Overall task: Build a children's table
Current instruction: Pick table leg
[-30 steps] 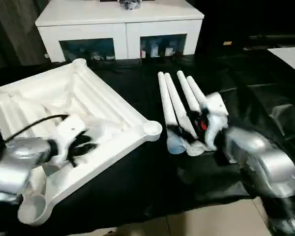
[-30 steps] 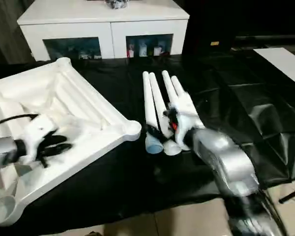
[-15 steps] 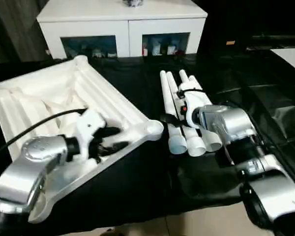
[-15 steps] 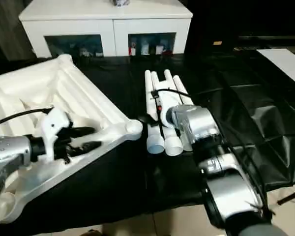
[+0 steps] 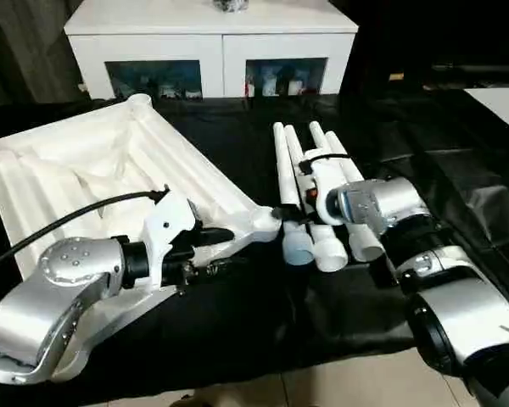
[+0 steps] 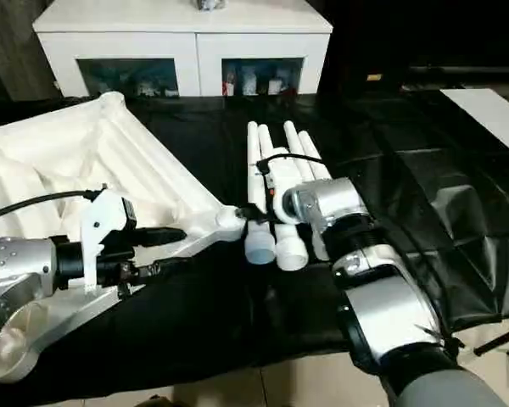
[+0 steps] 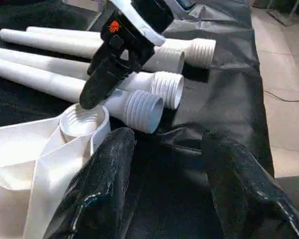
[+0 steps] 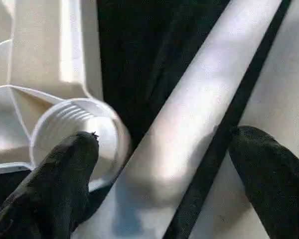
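While the white table top [image 5: 85, 170] lies upside down on the black sheet [image 5: 263, 314] at the left of the scene, ribs upward and one rounded corner socket [image 5: 263, 222] turned toward the middle, the four white legs [image 5: 310, 191] lie side by side just right of that corner, threaded ends toward the near edge. The right gripper [image 8: 159, 169] is down over the leftmost leg [image 8: 199, 99], its two black fingers [image 8: 55, 179] spread wide, one on the socket side and the other on the far side of the tube, straddling it without pressing in; the left wrist view shows a dark fingertip of that gripper reaching down to where the leg passes the socket's threaded rim [image 7: 84, 122]. The left gripper [image 7: 164, 174] hangs low over the black sheet just in front of the same corner, its fingers [image 7: 104, 179] also parted and holding nothing, pointed toward the threaded leg ends [image 7: 144, 109]. Its silver forearm [image 5: 59, 288] crosses the near edge of the table top, a black cable [image 5: 76, 216] arching above the ribs. Beyond the sheet stands a white low cabinet [image 5: 212, 42] with dark glass openings.
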Robot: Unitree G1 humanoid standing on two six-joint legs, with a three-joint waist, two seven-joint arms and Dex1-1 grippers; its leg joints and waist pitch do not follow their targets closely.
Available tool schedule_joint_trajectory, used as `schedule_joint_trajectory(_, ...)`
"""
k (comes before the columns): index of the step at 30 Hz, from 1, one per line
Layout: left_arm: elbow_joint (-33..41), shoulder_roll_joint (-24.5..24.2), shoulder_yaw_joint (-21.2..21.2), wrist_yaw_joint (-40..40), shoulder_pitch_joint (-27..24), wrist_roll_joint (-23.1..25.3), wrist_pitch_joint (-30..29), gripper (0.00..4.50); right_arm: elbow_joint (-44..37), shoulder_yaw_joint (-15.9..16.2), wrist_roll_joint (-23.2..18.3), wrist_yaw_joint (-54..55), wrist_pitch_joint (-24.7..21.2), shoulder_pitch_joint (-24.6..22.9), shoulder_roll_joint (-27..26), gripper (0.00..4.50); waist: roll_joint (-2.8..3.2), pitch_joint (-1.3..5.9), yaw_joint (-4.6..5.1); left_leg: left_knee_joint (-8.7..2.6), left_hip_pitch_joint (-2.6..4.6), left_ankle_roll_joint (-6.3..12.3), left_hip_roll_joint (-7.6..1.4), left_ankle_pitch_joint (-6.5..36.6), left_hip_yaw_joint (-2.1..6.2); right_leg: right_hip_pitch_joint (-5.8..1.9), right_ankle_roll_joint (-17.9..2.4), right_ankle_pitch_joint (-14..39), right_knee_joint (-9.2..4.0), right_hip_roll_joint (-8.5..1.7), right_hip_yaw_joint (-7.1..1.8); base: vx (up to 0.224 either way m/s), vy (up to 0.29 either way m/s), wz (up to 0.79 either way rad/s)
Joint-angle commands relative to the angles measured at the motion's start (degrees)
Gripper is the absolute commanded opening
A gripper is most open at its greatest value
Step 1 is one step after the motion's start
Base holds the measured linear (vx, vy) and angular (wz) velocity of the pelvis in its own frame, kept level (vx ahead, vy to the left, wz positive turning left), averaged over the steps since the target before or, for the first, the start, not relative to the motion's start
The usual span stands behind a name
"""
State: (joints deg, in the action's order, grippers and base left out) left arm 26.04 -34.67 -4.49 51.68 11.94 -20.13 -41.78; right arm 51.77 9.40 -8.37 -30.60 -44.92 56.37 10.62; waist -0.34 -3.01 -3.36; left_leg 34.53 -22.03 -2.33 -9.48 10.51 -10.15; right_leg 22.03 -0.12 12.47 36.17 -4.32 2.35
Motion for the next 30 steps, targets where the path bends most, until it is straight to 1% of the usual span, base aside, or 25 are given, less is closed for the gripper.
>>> schedule_joint_trajectory(1,0.8,-0.4,-0.1,-0.7,0.9,-0.2,-1.0,2.57,3.7,0.2,0.9,-0.4,-0.8,-0.9,0.1,4.33,0.85,3.38,0.26,-4.48,1.61,-4.68,-3.16,12.3,0.80,-1.47,-13.2,4.1,-3.41,-3.26,-2.33,0.000,0.000,0.00)
schedule_joint_trajectory(2,1.1,-0.4,-0.1,-0.9,0.9,-0.4,-1.4,2.57,4.7,0.5,1.4,-0.9,-0.3,-0.7,0.1,4.33,0.88,3.41,0.22,-4.46,1.63,-4.78,-3.16,12.5,0.79,-1.46,-13.2,4.3,-3.41,-3.30,-2.33,0.000,0.000,0.00)
schedule_joint_trajectory(4,1.6,-0.5,-0.3,-1.3,1.0,-0.7,-1.9,2.58,6.9,0.6,2.0,-1.8,0.7,0.2,0.2,4.05,0.83,3.45,0.28,-4.48,1.60,-4.94,-3.17,13.1,0.85,-1.50,-13.3,4.7,-3.39,-3.32,-2.33,0.000,0.000,0.00)
schedule_joint_trajectory(5,1.6,-0.5,-0.3,-1.3,1.0,-0.7,-1.9,2.58,6.9,0.6,2.0,-1.8,0.7,0.2,0.2,4.05,0.89,3.47,0.23,-4.47,1.63,-5.01,-3.19,13.2,0.86,-1.46,-13.4,4.8,-3.41,-3.38,-2.32,0.000,0.000,0.00)
schedule_joint_trajectory(7,1.7,-0.6,-0.3,-1.5,1.1,-1.0,-2.0,2.58,8.2,0.6,2.4,-2.7,1.1,0.7,0.5,3.86,0.72,3.52,0.22,-4.39,1.39,-4.51,-3.16,12.0,0.86,-1.76,-13.5,3.7,-3.30,-3.38,-2.33,0.000,0.000,0.00)
schedule_joint_trajectory(8,1.7,-0.6,-0.3,-1.5,1.1,-1.0,-2.0,2.58,8.2,0.6,2.4,-2.7,1.1,0.7,0.5,3.76,0.74,3.54,0.22,-4.41,1.40,-4.39,-3.17,11.8,0.89,-1.75,-13.5,3.5,-3.28,-3.36,-2.29,0.000,0.000,0.00)
schedule_joint_trajectory(9,1.7,-0.6,-0.3,-1.6,1.2,-1.0,-2.0,2.58,8.8,1.2,2.9,-3.1,1.4,0.6,0.8,3.76,0.82,3.57,0.19,-4.33,1.45,-4.18,-3.18,11.4,0.84,-1.69,-13.7,3.0,-3.26,-3.34,-2.26,0.000,0.000,0.00)
schedule_joint_trajectory(10,1.7,-0.6,-0.3,-1.7,1.2,-1.0,-2.1,2.58,9.1,1.4,3.2,-3.3,1.6,0.5,0.9,3.62,0.81,3.54,0.17,-4.31,1.46,-4.04,-3.18,11.3,0.78,-1.67,-13.9,3.0,-3.30,-3.34,-2.25,0.000,0.000,0.00)
schedule_joint_trajectory(11,1.7,-0.6,-0.3,-1.7,1.3,-1.1,-2.1,2.58,9.4,1.6,3.5,-3.4,1.8,0.5,0.9,3.62,0.86,3.56,0.15,-4.27,1.48,-4.03,-3.20,11.5,0.78,-1.64,-14.0,3.0,-3.26,-3.37,-2.24,0.000,0.000,0.00)
schedule_joint_trajectory(12,1.6,-0.8,-0.5,-1.8,1.3,-0.9,-2.0,2.58,10.0,1.9,3.9,-3.6,2.1,0.4,1.0,3.50,0.84,3.53,0.11,-4.32,1.45,-4.04,-3.22,11.6,0.80,-1.66,-14.0,3.1,-3.25,-3.35,-2.22,0.000,0.000,0.00)
schedule_joint_trajectory(13,1.6,-0.9,-0.6,-1.9,1.3,-0.7,-2.0,2.58,10.4,2.1,4.2,-3.6,2.3,0.3,1.1,3.50,0.84,3.49,0.12,-4.37,1.45,-4.07,-3.23,11.9,0.82,-1.64,-13.9,3.5,-3.26,-3.30,-2.20,0.000,0.000,0.00)
schedule_joint_trajectory(14,1.6,-1.1,-0.6,-2.0,1.4,-0.5,-1.9,2.58,10.9,2.0,4.4,-3.3,2.6,0.3,1.2,3.30,0.83,3.47,0.14,-4.40,1.43,-4.11,-3.22,12.1,0.84,-1.65,-13.8,3.8,-3.28,-3.29,-2.21,0.000,0.000,0.00)
schedule_joint_trajectory(15,1.6,-1.1,-0.6,-2.0,1.4,-0.5,-1.9,2.58,10.9,2.0,4.4,-3.3,2.6,0.3,1.2,3.25,0.79,3.50,0.10,-4.35,1.54,-4.15,-3.22,12.4,0.79,-1.59,-13.8,4.3,-3.34,-3.36,-2.24,0.000,0.000,0.00)
schedule_joint_trajectory(16,1.6,-1.2,-0.5,-2.0,1.4,-0.7,-1.9,2.58,11.2,2.1,4.8,-2.7,3.0,0.4,1.4,3.20,0.91,3.44,0.07,-4.41,1.56,-4.28,-3.25,13.0,0.83,-1.54,-13.7,5.1,-3.42,-3.41,-2.27,0.000,0.000,0.00)
schedule_joint_trajectory(19,1.6,-1.4,-0.4,-2.2,1.7,-0.7,-1.9,2.58,12.2,2.3,5.9,-2.7,4.0,1.2,2.1,2.93,0.98,3.37,0.06,-4.46,1.81,-4.73,-3.27,14.7,0.82,-1.26,-13.6,6.9,-3.60,-3.34,-2.29,0.000,0.000,0.00)
schedule_joint_trajectory(20,1.6,-1.4,-0.4,-2.3,1.8,-0.7,-1.9,2.58,12.5,2.6,6.3,-2.9,4.4,1.5,2.4,2.93,1.01,3.32,0.04,-4.50,1.85,-4.88,-3.28,15.3,0.81,-1.18,-13.6,7.5,-3.67,-3.34,-2.28,0.000,0.000,0.00)
schedule_joint_trajectory(21,1.7,-1.5,-0.4,-2.3,1.8,-0.7,-2.0,2.58,12.5,2.8,6.5,-3.1,4.5,1.6,2.5,2.75,1.02,3.30,-0.02,-4.52,1.99,-5.17,-3.31,16.1,0.81,-1.04,-13.4,8.2,-3.73,-3.33,-2.30,0.000,0.000,0.00)
schedule_joint_trajectory(22,1.7,-1.5,-0.5,-2.3,1.9,-0.7,-2.0,2.58,12.6,3.0,6.8,-3.4,4.7,1.7,2.8,2.70,1.12,3.20,-0.04,-4.58,2.01,-5.46,-3.31,16.9,0.82,-0.94,-13.2,8.9,-3.81,-3.31,-2.32,0.000,0.000,0.00)
schedule_joint_trajectory(23,1.7,-1.7,-0.5,-2.3,1.9,-0.8,-2.1,2.58,12.9,3.3,7.3,-3.7,4.9,1.8,3.2,2.70,1.05,3.23,-0.05,-4.57,2.03,-5.52,-3.32,17.1,0.83,-0.98,-13.1,9.2,-3.83,-3.34,-2.33,0.000,0.000,0.00)
schedule_joint_trajectory(24,1.7,-1.8,-0.7,-2.3,2.0,-0.7,-2.1,2.58,13.2,3.7,7.8,-4.2,5.2,2.0,3.5,2.51,1.04,3.23,-0.13,-4.59,2.02,-5.54,-3.33,17.2,0.83,-0.97,-12.8,9.5,-3.83,-3.33,-2.34,0.000,0.000,0.00)
schedule_joint_trajectory(25,1.7,-1.9,-0.7,-2.4,2.1,-0.8,-2.0,2.58,13.4,3.8,8.1,-4.5,5.3,2.0,3.8,2.51,1.14,3.21,-0.24,-4.62,2.04,-5.72,-3.34,17.6,0.82,-0.88,-12.6,9.9,-3.88,-3.34,-2.35,0.000,0.000,0.00)
schedule_joint_trajectory(26,1.6,-2.0,-0.9,-2.5,2.2,-0.8,-1.9,2.58,13.8,4.0,8.5,-5.1,5.4,2.0,4.3,2.40,1.12,3.27,-0.30,-4.59,2.06,-5.77,-3.34,17.5,0.83,-0.92,-12.5,9.9,-3.84,-3.31,-2.33,0.000,0.000,0.00)
schedule_joint_trajectory(28,1.6,-2.0,-0.9,-2.6,2.3,-0.8,-1.8,2.58,14.0,4.4,8.9,-5.7,5.5,1.9,4.6,2.25,1.11,3.32,-0.80,-4.59,1.95,-5.79,-3.32,16.7,0.80,-1.01,-12.1,9.1,-3.76,-3.26,-2.33,0.000,0.000,0.00)
schedule_joint_trajectory(30,1.7,-2.0,-1.1,-2.6,2.4,-1.1,-1.9,2.58,14.6,5.1,9.7,-6.3,5.8,1.8,5.0,2.11,1.10,3.35,-0.98,-4.58,1.87,-5.81,-3.30,16.3,0.80,-1.03,-12.2,8.5,-3.65,-3.27,-2.31,0.000,0.000,0.00)
